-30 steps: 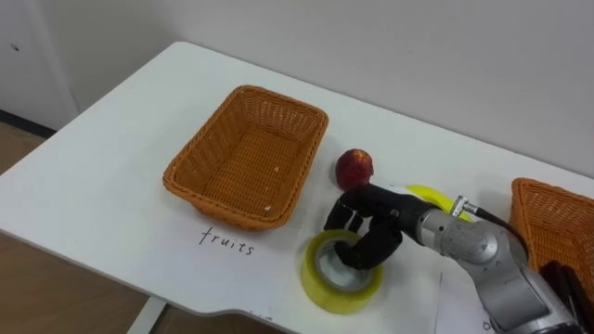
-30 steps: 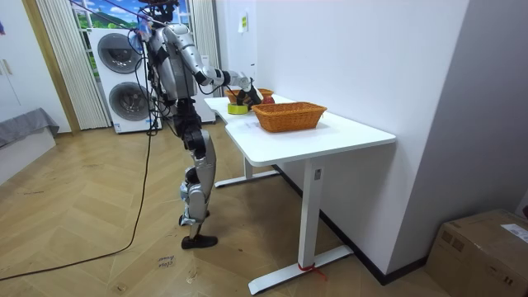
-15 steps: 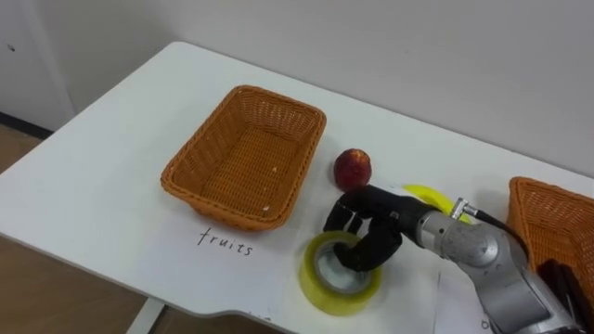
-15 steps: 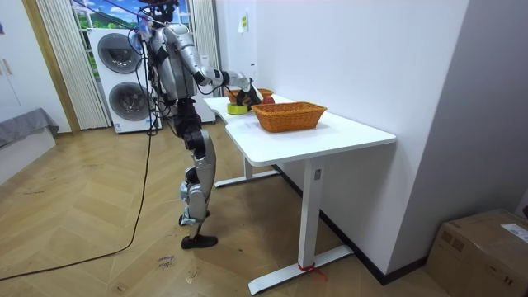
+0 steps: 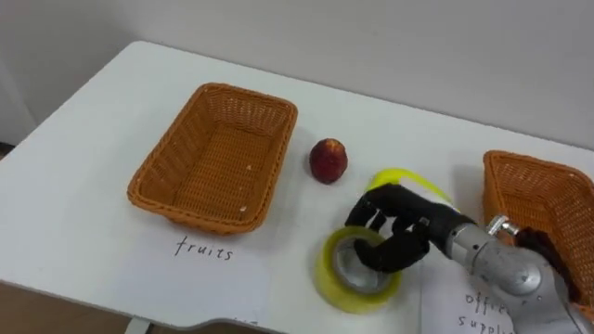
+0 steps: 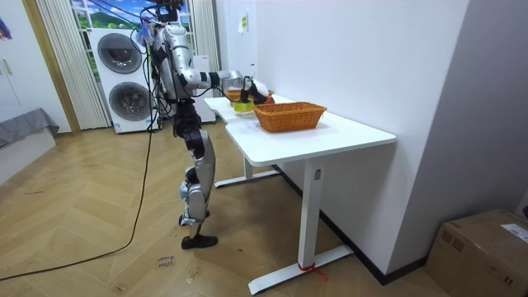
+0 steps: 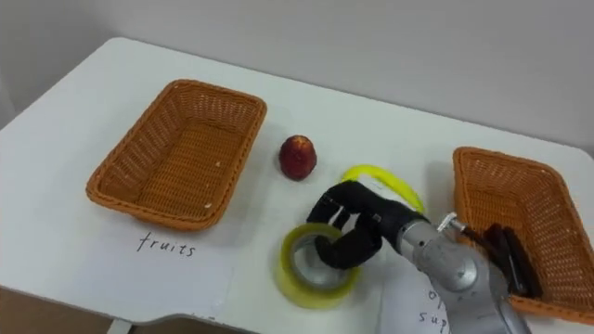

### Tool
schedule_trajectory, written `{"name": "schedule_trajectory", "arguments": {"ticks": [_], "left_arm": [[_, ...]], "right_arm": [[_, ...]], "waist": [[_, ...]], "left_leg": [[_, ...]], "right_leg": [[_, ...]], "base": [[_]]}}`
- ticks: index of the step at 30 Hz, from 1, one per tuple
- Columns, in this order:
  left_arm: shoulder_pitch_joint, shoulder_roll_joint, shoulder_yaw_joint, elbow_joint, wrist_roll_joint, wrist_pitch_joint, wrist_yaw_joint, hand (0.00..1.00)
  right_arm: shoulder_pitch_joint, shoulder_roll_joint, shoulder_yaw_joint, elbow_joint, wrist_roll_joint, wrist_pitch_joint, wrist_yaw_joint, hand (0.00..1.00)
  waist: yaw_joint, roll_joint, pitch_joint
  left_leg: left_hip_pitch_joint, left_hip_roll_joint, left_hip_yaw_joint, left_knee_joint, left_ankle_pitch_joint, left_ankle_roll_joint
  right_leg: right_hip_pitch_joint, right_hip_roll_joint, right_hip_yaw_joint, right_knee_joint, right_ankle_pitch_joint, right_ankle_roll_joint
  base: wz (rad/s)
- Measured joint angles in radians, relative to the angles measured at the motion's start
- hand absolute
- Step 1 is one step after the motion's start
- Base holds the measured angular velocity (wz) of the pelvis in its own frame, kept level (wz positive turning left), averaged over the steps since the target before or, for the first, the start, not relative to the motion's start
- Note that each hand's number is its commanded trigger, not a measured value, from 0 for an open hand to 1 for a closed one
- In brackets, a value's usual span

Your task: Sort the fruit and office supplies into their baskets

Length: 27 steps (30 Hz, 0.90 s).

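A yellow tape roll [image 5: 345, 289] sits near the table's front edge, tilted. My right hand [image 5: 401, 232] is shut on it, fingers hooked through its hole. A red peach [image 5: 328, 160] lies on the table between the roll and the fruit basket [image 5: 172, 190], a wicker basket at the left with nothing in it. A second wicker basket [image 5: 520, 176] stands at the right with a dark thing [image 5: 546, 255] inside. Behind my hand lies a curved yellow thing [image 5: 401, 175], partly hidden.
A paper label reading "fruits" [image 5: 204, 249] lies before the left basket, and another label [image 5: 464, 311] before the right one. In the room view I stand at the white table's [image 6: 330, 132] far end, by the wall, washing machines [image 6: 124, 82] behind me.
The camera has swung right, so everything shifted left. My right hand has carried the tape roll a little rightward, away from the peach and toward the right basket.
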State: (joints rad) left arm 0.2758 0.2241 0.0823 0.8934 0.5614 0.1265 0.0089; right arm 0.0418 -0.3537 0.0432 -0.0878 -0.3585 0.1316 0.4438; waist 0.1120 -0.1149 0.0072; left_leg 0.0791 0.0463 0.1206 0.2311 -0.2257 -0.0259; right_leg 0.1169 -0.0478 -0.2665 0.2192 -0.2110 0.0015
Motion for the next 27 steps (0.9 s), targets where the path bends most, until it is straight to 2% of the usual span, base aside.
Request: {"name": "schedule_trajectory", "arguments": {"ticks": [2, 4, 6, 8, 13, 19, 27], "left_arm": [[0.010, -0.004, 0.003, 0.001, -0.002, -0.008, 0.014, 0.00], [0.011, -0.006, 0.004, 0.001, -0.003, -0.021, 0.028, 0.00], [0.022, -0.008, 0.005, 0.009, 0.000, -0.032, 0.040, 0.00], [0.028, -0.015, 0.021, 0.011, 0.000, -0.041, 0.049, 0.00], [0.035, -0.015, 0.041, 0.029, -0.001, -0.047, 0.053, 0.00], [0.087, -0.016, 0.042, 0.042, -0.001, -0.048, 0.054, 0.00], [0.096, -0.018, 0.066, 0.044, -0.007, -0.045, 0.048, 0.00]], "right_arm": [[0.001, -0.003, -0.051, -0.020, 0.008, -0.012, -0.036, 1.00], [0.000, -0.003, -0.100, -0.035, 0.044, -0.024, -0.081, 1.00], [-0.004, -0.003, -0.141, -0.047, 0.079, -0.055, -0.154, 1.00], [-0.004, -0.003, -0.166, -0.047, 0.078, -0.069, -0.193, 1.00], [-0.003, -0.003, -0.219, -0.047, 0.080, -0.078, -0.263, 1.00], [-0.004, -0.021, -0.243, -0.046, 0.078, -0.078, -0.296, 1.00], [-0.004, -0.025, -0.275, 0.010, 0.117, -0.087, -0.377, 1.00]], "waist": [[-0.006, 0.002, -0.0048], [-0.023, 0.001, -0.0057], [-0.032, 0.003, -0.0045], [-0.034, 0.003, -0.0044], [-0.038, 0.003, -0.0045], [-0.067, -0.001, -0.0092], [-0.107, 0.002, -0.0044]], "left_leg": [[0.003, 0.002, 0.012, -0.002, 0.000, 0.000], [0.005, 0.002, 0.015, -0.003, 0.000, 0.000], [0.012, 0.002, 0.015, -0.003, 0.000, 0.000], [0.021, 0.002, 0.016, -0.004, 0.000, 0.000], [0.028, 0.003, 0.020, -0.022, 0.000, 0.000], [0.038, 0.001, 0.030, -0.026, 0.001, 0.001], [0.037, 0.001, 0.031, -0.025, 0.001, 0.002]], "right_leg": [[-0.004, 0.001, 0.011, 0.001, 0.000, 0.000], [-0.003, 0.001, 0.018, 0.001, 0.000, 0.000], [0.000, 0.001, 0.018, 0.001, 0.000, 0.000], [0.004, 0.002, 0.019, 0.000, 0.000, 0.000], [0.004, 0.003, 0.024, 0.002, 0.000, 0.000], [0.008, 0.002, 0.034, 0.001, 0.000, 0.000], [0.007, 0.002, 0.032, 0.000, 0.000, 0.001]], "base": [[-0.19], [-0.05], [-0.02], [-0.02], [-0.03], [-0.05], [0.00]]}}
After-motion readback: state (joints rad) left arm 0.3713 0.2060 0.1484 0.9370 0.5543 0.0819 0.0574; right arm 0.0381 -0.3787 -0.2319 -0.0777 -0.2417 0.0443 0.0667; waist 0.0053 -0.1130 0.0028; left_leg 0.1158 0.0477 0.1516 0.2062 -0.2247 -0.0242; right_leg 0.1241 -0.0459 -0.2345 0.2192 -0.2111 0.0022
